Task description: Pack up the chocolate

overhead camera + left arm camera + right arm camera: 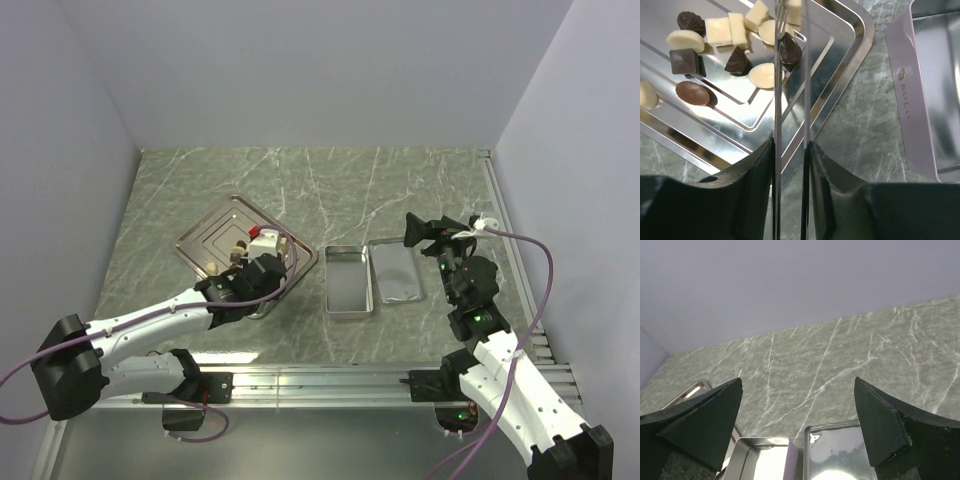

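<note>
Gripping metal tongs (775,100), left jaws, chocolate (738,62) at tips, on tray (840,45)

Left wrist view: one small printed mark on the lilac side wall of the tin (912,130). It is a tiny emblem, then a short word along the wall, possibly "おいしい". The letters are too small to confirm.

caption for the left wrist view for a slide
Left gripper clamps a thin tool above chocolates on the steel tray, tin alongside.
</note>
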`<state>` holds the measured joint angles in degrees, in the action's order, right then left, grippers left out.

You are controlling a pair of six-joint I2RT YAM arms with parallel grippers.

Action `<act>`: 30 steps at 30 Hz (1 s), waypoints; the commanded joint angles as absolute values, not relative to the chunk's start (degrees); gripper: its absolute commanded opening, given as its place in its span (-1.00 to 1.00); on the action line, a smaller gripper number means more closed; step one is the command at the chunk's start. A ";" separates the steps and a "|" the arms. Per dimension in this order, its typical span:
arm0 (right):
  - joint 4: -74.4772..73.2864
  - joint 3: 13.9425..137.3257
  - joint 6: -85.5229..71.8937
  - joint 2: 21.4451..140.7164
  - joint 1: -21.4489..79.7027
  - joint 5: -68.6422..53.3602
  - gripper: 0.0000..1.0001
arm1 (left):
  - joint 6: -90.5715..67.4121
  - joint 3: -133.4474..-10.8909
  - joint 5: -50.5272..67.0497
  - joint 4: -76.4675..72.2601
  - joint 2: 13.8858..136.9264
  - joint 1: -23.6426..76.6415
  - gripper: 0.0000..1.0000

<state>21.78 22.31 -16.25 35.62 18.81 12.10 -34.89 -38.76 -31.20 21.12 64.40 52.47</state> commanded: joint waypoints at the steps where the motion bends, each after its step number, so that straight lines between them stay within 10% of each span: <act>1: 23.47 23.82 -16.17 35.42 18.72 11.95 0.97 | -33.75 -39.46 -30.94 18.54 64.95 52.12 -0.25; 9: 23.47 23.90 -16.17 35.51 18.72 11.95 0.97 | -34.54 -39.73 -33.49 19.69 64.51 52.03 -0.60; 30: 23.55 24.08 -16.08 36.12 18.63 11.87 0.97 | -26.20 -44.30 -27.08 15.83 58.27 56.68 -0.68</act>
<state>21.78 22.31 -16.23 36.25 18.81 12.10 -29.32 -42.74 -30.81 20.21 59.96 54.81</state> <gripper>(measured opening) 0.986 0.287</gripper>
